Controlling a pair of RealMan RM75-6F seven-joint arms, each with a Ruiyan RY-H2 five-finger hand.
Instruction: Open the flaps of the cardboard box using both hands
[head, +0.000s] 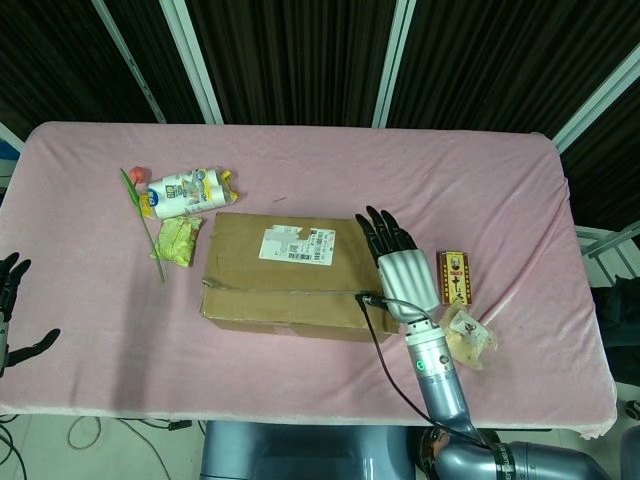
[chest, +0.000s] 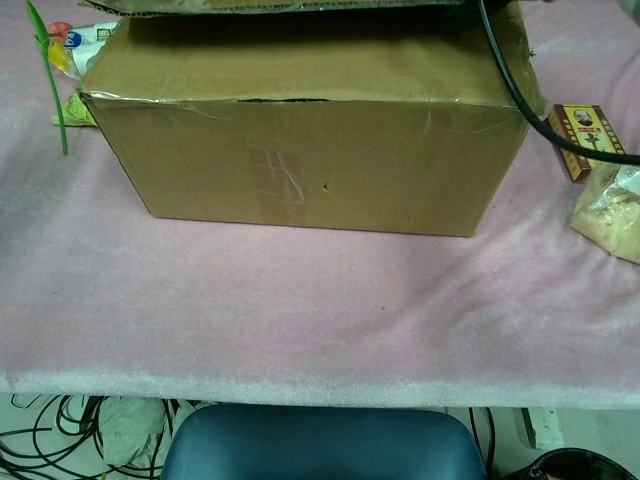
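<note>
Your right hand (head: 398, 265) lies flat over the right end of the cardboard box (head: 300, 275), fingers extended and slightly apart, grasping nothing; whether the palm actually presses the top flap (head: 290, 245) cannot be told from above. Your left hand (head: 12, 310) sits at the far left edge of the frame, well apart from the box, fingers spread and empty.

The box stands centre frame on the pink tabletop (head: 480, 190), long side facing you. In the chest view the front flap (chest: 300, 70) lies closed while the upper flap overhangs it with a dark gap beneath. That gap is your best entry, in my judgement: slide the right fingertips under the flap's free edge rather than pushing down on its face, which would only close it. Bring the left hand to the opposite end before lifting, so the box does not skid or pivot.

Obstructions on the right: a small printed packet (head: 454, 277) lies just beside the hand, and a clear bag of pale contents (head: 468, 337) lies near the wrist. A cable (chest: 510, 80) trails from the hand across the box corner; mind it when the flap swings.

At upper left of the box lie a white snack bag (head: 188, 191), a yellow-green packet (head: 178, 241) and an artificial flower (head: 142, 210), close to where the left hand must approach.
</note>
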